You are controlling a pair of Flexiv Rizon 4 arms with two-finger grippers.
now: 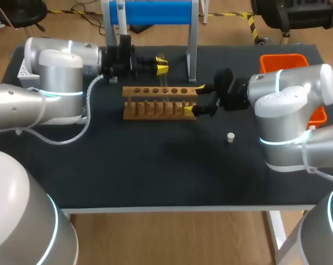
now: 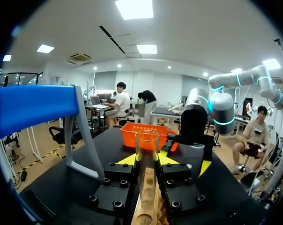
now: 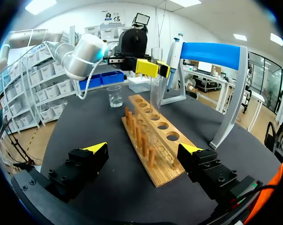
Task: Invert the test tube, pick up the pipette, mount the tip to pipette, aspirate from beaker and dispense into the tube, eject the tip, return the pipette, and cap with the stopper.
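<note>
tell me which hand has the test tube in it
The left hand: its yellow tips are shut on the glass test tube above the wooden rack. The right hand is open at the rack's end and holds nothing.

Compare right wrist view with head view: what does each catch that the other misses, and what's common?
Right wrist only: the beaker, standing beyond the far end of the wooden rack. Head only: the white stopper, lying loose on the table. Both: that rack, the test tube clamped in the left jaws, and the blue stand.
</note>
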